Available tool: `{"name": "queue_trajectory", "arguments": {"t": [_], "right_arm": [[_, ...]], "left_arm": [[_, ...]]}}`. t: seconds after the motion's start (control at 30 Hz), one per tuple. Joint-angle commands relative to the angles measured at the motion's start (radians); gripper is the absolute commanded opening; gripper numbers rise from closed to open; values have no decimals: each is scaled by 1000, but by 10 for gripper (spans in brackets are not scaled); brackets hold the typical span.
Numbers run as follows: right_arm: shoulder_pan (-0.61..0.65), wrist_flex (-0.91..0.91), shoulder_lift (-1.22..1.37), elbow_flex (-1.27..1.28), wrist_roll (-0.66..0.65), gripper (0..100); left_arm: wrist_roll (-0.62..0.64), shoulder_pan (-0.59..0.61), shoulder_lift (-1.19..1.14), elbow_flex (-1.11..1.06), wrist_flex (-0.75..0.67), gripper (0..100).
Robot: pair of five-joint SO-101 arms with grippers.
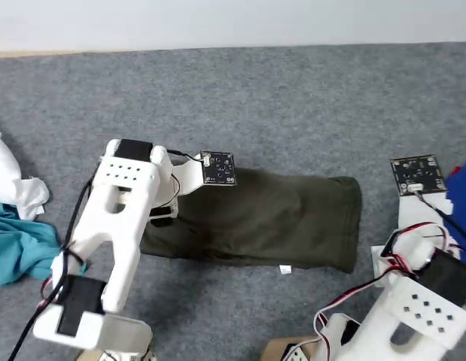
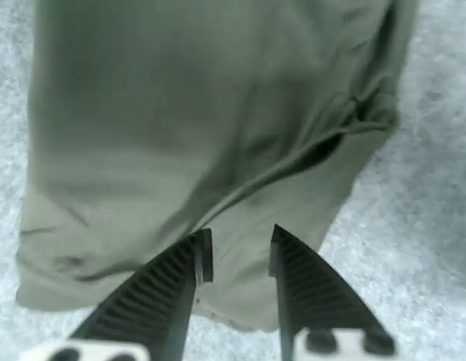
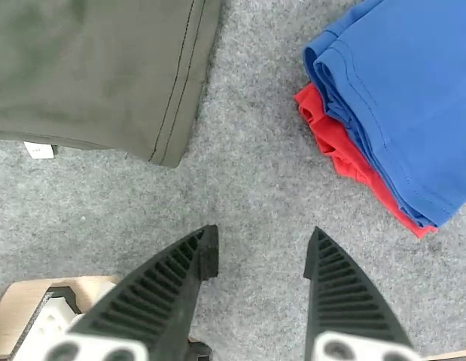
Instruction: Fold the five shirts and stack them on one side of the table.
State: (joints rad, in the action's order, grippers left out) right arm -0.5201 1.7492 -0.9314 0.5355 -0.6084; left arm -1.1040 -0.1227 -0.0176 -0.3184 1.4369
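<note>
A dark olive shirt [image 1: 270, 218] lies folded into a long band across the middle of the grey table. My left gripper [image 2: 236, 256] hovers open over the olive shirt [image 2: 202, 128] near its left end, the fingers just above the cloth with nothing between them. My right gripper [image 3: 259, 252] stands open above bare carpet, between the olive shirt's hem [image 3: 105, 75] and a folded blue shirt [image 3: 406, 90] that lies on a red shirt [image 3: 345, 150]. In the high view the blue shirt [image 1: 460, 192] peeks out at the right edge.
A white shirt [image 1: 10, 180] and a teal shirt [image 1: 18, 241] lie crumpled at the left edge. A small white tag [image 1: 285, 269] sticks out under the olive shirt's near side. A wooden board [image 3: 22, 301] sits near the right arm's base. Bare carpet [image 1: 293, 105] stretches behind the shirt.
</note>
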Motion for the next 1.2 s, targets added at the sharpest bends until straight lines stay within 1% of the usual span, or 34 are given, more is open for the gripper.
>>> {"name": "queue_trajectory", "arguments": {"t": [0.0,0.23,0.33,0.53,0.57,0.7,0.77,0.9,1.03,1.17], "right_arm": [[-8,27,-15,-5,-8,204],[-8,27,-15,-5,-6,204],[-8,27,-15,-5,-5,204],[-12,27,-15,-5,-6,204],[-12,27,-15,-5,-6,204],[-12,27,-15,-5,-6,204],[-12,25,-15,-5,-6,204],[-12,21,-12,-5,-6,204],[-10,19,-8,-5,-3,204],[-10,19,-8,-5,-3,204]], "left_arm": [[-11,-32,-52,10,-31,160],[-12,-89,-109,5,-38,163],[-48,-104,-135,5,-32,163],[-74,-103,-241,28,-32,153],[-89,-101,-255,33,-32,133],[-109,-104,-269,41,-32,1],[-106,-97,-269,56,-26,3],[-106,-78,-269,142,55,2],[-106,-61,-269,277,155,2],[-106,-38,-270,386,186,2]]}}
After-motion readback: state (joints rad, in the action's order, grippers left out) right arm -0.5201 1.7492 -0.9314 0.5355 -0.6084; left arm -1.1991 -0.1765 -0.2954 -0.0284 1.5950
